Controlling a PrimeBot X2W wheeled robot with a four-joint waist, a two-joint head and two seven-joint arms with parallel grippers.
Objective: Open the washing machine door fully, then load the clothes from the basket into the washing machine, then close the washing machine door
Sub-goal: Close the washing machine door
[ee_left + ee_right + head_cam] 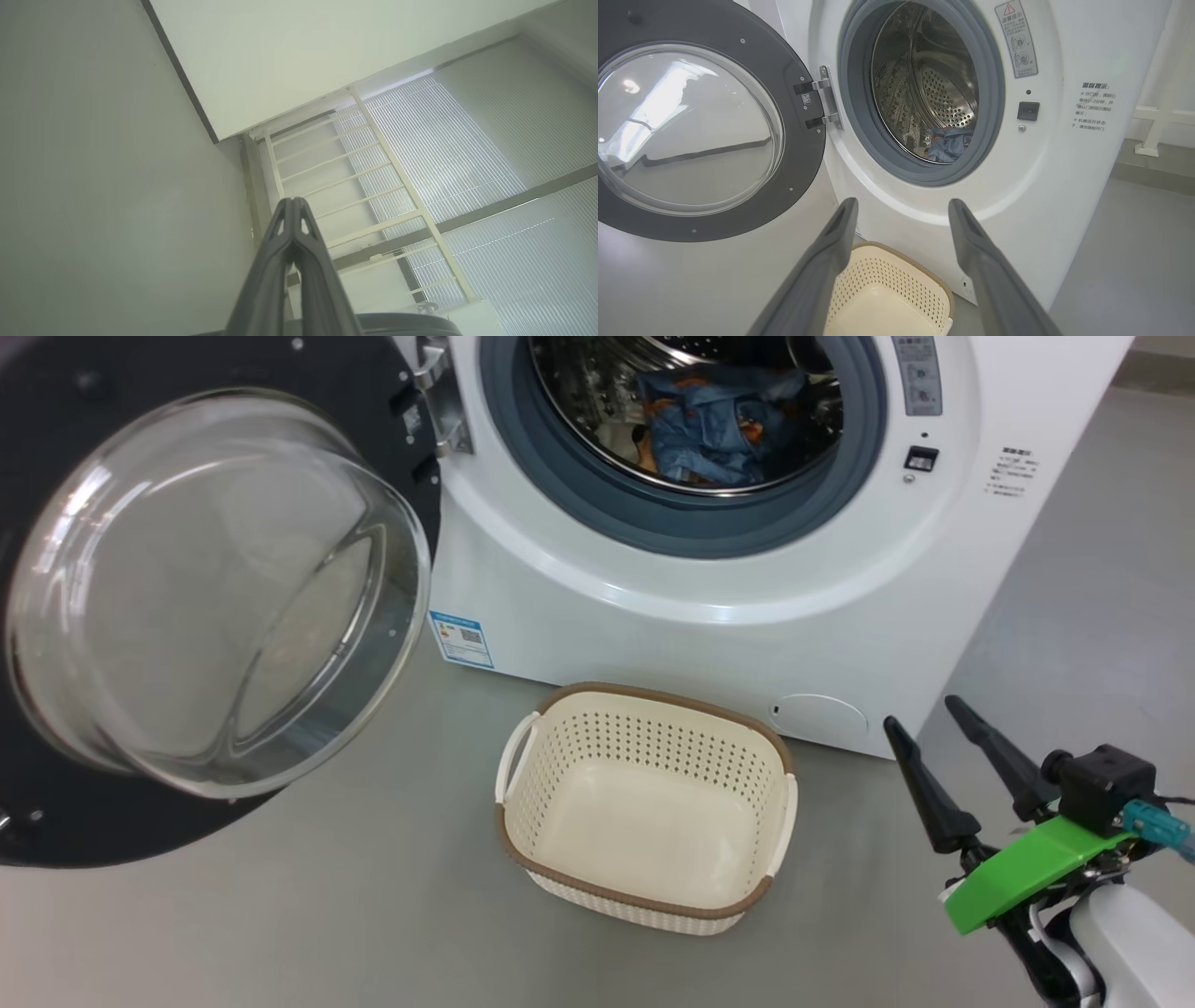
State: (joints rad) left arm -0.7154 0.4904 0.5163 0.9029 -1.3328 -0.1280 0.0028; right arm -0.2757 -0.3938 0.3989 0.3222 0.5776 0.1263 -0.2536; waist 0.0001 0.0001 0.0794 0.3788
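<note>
While its jaws gape, the right gripper (919, 709) hangs right of the basket (653, 747).

Blue clothes (714, 434), cream perforated brown-rimmed basket (653, 739), white washing machine (653, 644).

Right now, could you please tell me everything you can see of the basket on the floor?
The basket is a small cream-white plastic tub, rounded-rectangle, with perforated walls, a smooth solid bottom, a brown woven-look rim and a white handle at each short end. It stands upright and empty on the grey floor, just before the washing machine, at its lower front; whether they touch I cannot tell.
</note>
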